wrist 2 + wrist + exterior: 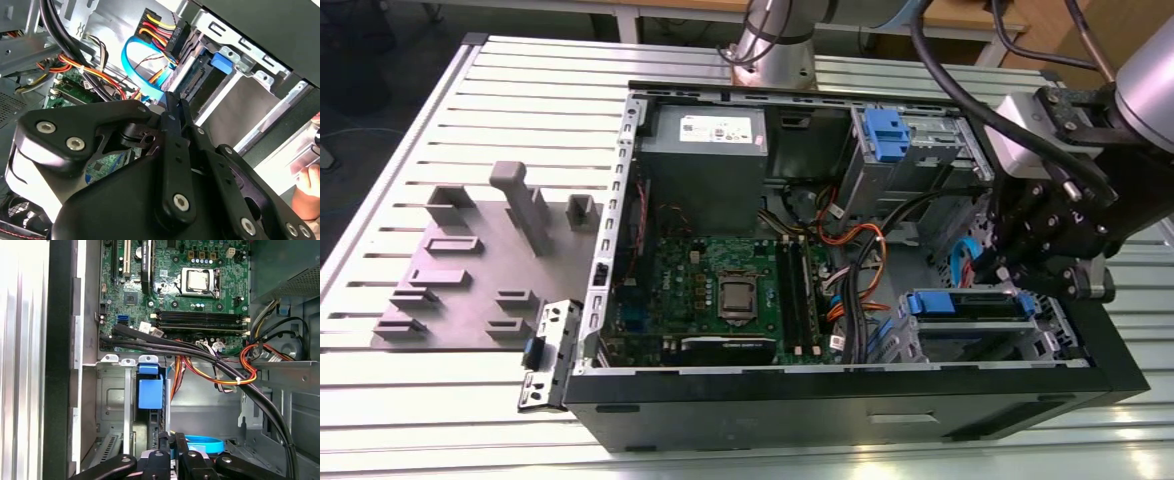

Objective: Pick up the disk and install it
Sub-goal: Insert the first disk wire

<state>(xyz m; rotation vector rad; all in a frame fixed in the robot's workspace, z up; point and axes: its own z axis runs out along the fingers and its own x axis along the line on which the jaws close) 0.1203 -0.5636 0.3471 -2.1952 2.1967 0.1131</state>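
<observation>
In the exterior view, an open computer case (854, 390) lies on its side on a slatted metal worktop (440, 400). The green motherboard (720, 295) fills the middle of the case, a grey power supply (704, 140) sits at the far end, and a bundle of orange, red and black cables (847, 255) runs across the inside. The disk (970, 305), with its blue rail facing up, sits in the drive cage at the near corner of the case on the exterior view's right. The black gripper (1023, 272) hangs just above and beside that disk, close to its far end; whether it touches the disk cannot be told here. Another blue bracket (886, 135) sits in the upper bay. A grey fixture plate (480, 270) with upright blocks lies outside the case on the exterior view's left.

In the second wrist view, the gripper (172, 102) shows its fingers pressed together with nothing between them. Just past their tips are a light blue data cable (142, 75) and the connector end of the disk (192, 80), seated in its metal cage. A person's hand (307, 192) appears at the edge, outside the case.

In the first wrist view, the gripper (170, 440) sits at the bottom, short of the disk's blue rail (150, 390), fingers closed together, with the motherboard (175, 285) beyond.
</observation>
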